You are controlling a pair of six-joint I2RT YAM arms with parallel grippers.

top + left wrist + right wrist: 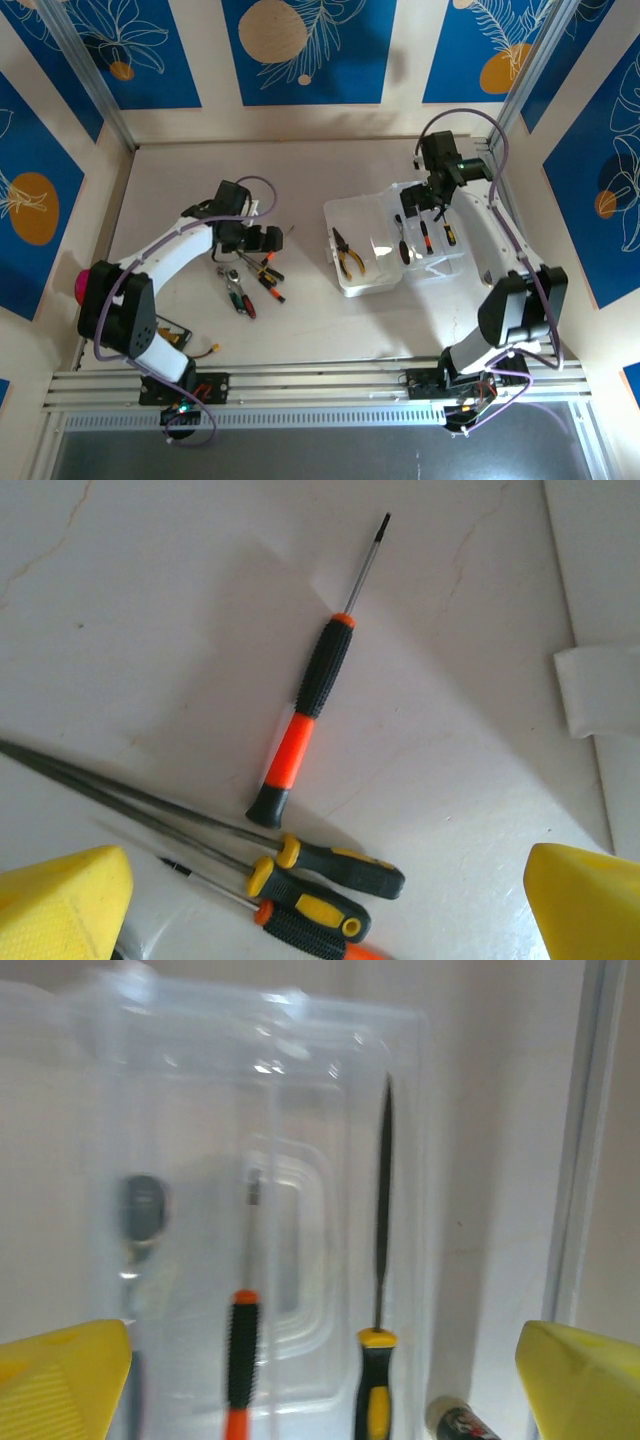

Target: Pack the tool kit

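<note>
Hovering with fingers spread wide and nothing held, the left gripper point(322, 908) sits over a loose orange-and-black screwdriver point(310, 695) lying just ahead of its yellow pads point(60, 905). Risk: the handle is round, ribbed plastic on a thin steel shaft, so an off-centre pinch likely rolls or pivots it away on the slick white table point(150, 600). Two slim yellow-and-black-handled tools point(345, 868) and another orange-and-black screwdriver lie bunched right under the gripper, handles touching, long thin shafts running off to one side, so a closing grab could snag two at once. The right gripper point(320, 1385) is also spread open and empty, with the clear plastic case point(300, 1030) lying open directly ahead of it. A needle file point(383, 1210) and a screwdriver point(243, 1340) rest inside, parallel and apart. The case looks thin, glossy and rigid, with moulded ribs, and probably light, so a finger catching its wall could shove it or flip the lid.
</note>
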